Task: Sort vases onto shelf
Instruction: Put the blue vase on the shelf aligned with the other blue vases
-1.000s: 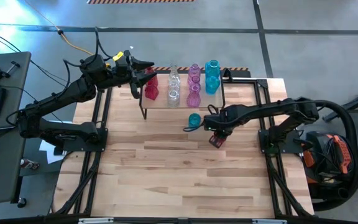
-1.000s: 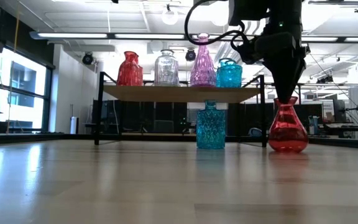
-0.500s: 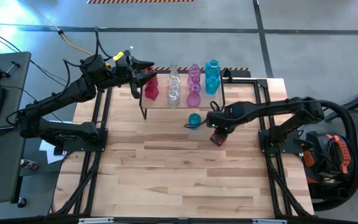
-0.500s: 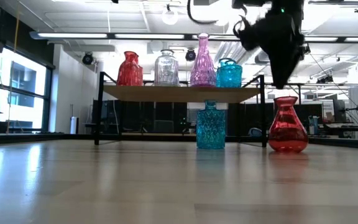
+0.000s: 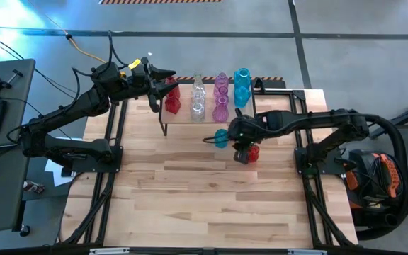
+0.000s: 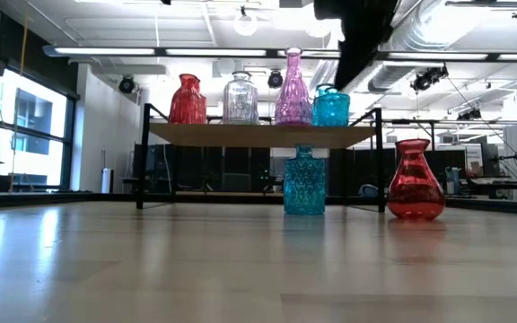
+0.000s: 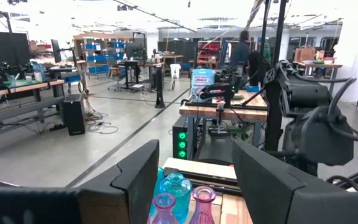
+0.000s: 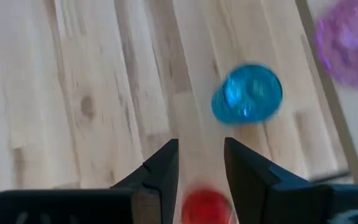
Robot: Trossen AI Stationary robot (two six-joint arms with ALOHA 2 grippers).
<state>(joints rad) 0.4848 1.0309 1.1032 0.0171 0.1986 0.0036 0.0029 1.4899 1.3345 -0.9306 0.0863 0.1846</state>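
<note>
Hovering empty above the red vase [image 5: 246,154], right gripper [image 8: 201,165] narrowly parted; left gripper [image 5: 163,80] half open beside shelf [image 5: 207,119].

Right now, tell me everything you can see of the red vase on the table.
The red vase is translucent, glass-like, with a bulbous body, narrow neck and flared mouth. It stands upright on the wooden table, off the shelf, beside the teal vase without touching it. The right gripper hovers above it, open, holding nothing.
</note>
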